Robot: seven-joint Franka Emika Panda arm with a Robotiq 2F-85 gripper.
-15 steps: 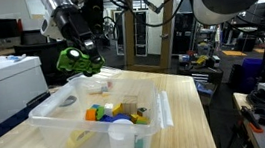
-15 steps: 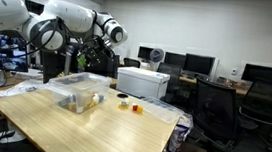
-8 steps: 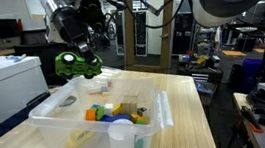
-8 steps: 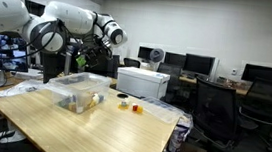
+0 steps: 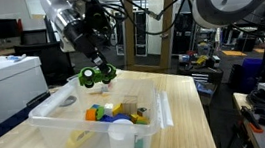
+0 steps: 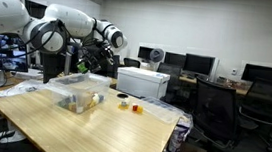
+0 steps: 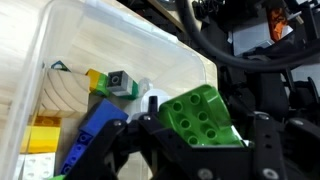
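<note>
My gripper (image 7: 196,135) is shut on a large green studded toy block (image 7: 203,117), its black fingers clamping the block's two sides. In an exterior view the green block (image 5: 96,76) hangs over the far left part of a clear plastic bin (image 5: 52,118), just above its rim. From the other side, the gripper (image 6: 84,67) sits over the same bin (image 6: 74,92). Inside the bin lie yellow, blue and green blocks (image 5: 107,112) and a wooden piece (image 7: 68,100).
A white cup (image 5: 122,140) stands at the bin's near edge. A white storage box (image 6: 141,83) sits on the wooden table (image 6: 110,134) beyond the bin, with small items (image 6: 131,107) beside it. Desks, monitors and office chairs (image 6: 218,106) surround the table.
The gripper has carried the green block rightward and lower, over the bin's far end. Its grip has not changed.
</note>
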